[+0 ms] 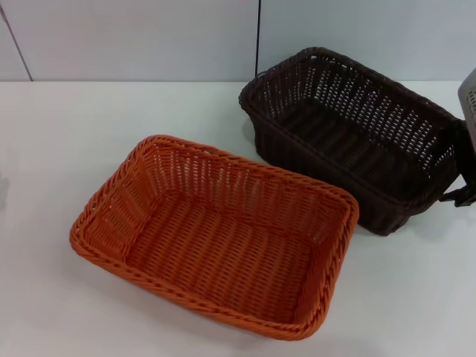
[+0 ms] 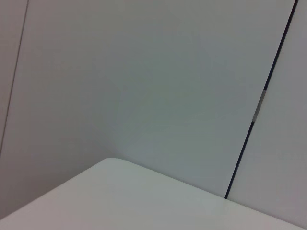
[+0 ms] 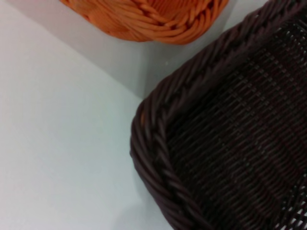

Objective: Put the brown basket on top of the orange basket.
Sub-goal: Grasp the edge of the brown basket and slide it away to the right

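1. The right gripper (image 1: 465, 195) is sitting at the right end of the dark brown rectangular wicker basket (image 1: 349, 134); whether it is gripping, I cannot tell.
2. That basket is sitting on the white table (image 1: 67, 141), just beside the bright orange rectangular wicker basket (image 1: 216, 238).
3. The left gripper is out of sight.

No text, label, brand, number or sign can be read anywhere in these views.
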{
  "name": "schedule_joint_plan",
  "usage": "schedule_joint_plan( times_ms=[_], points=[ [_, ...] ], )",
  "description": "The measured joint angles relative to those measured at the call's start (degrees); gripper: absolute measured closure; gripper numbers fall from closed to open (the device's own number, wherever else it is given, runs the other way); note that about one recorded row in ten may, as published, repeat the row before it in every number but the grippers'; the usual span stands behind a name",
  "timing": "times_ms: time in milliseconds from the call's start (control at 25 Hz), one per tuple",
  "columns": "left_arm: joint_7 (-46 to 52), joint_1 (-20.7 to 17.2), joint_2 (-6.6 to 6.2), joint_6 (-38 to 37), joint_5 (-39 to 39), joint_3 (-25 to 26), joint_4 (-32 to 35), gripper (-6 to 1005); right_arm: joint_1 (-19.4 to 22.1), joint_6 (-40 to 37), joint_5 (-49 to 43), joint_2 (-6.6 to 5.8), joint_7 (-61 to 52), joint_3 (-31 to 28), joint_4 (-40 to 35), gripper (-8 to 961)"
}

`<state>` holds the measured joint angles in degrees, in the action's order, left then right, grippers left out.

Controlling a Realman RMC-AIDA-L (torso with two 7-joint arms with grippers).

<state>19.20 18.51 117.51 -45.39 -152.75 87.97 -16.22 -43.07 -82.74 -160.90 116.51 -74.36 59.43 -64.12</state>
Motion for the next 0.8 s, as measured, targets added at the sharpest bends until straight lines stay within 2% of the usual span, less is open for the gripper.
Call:
schedule_joint_plan(
  times_ms=[400, 480, 800],
  points=[
    [-0.19, -0.4, 0.0, -3.87, -0.05, 0.64, -0.11, 235, 0.0, 2.04, -0.63, 0.34, -0.34, 0.27, 3.27, 234],
    [-0.33, -0.97, 0.0, -8.04, -0.21, 1.3, -0.13, 235, 0.0, 2.45, -0.65, 0.34, -0.43, 0.29, 3.83, 235],
    [-0.57, -1.18, 0.08, -10.08, -0.28, 1.41, -0.13, 235, 0.13, 4.48, -0.96, 0.62, -0.47, 0.27, 5.07, 241]
  ],
)
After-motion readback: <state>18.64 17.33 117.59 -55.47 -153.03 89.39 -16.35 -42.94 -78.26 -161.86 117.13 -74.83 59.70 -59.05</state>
